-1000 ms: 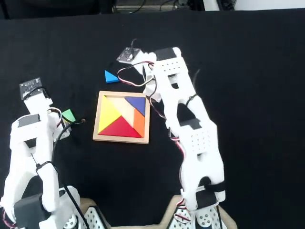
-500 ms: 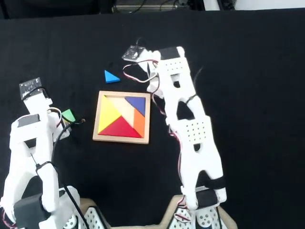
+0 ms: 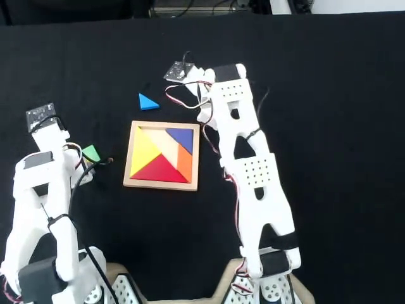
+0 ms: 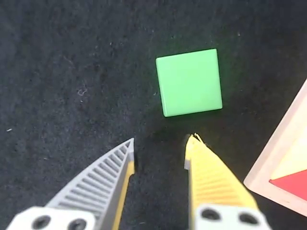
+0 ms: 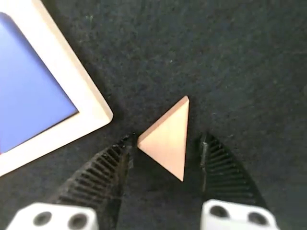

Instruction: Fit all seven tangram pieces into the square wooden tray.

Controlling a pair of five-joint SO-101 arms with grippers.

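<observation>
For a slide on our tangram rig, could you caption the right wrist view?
Right gripper open astride a pale wooden triangle on the black cloth, beside a corner of the tray.

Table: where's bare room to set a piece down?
Bare cloth lies right of the right arm, and between the tray and the arm bases. Crowded: tray's far side, with blue triangle, and its left, by the green square.

The left arm (image 3: 39, 190) extends a short way along the left side, the left tool (image 4: 162, 141) pointing down, fingers parted. The right arm (image 3: 253, 177) stretches farther out, the right tool (image 5: 165, 140) likewise spread.
</observation>
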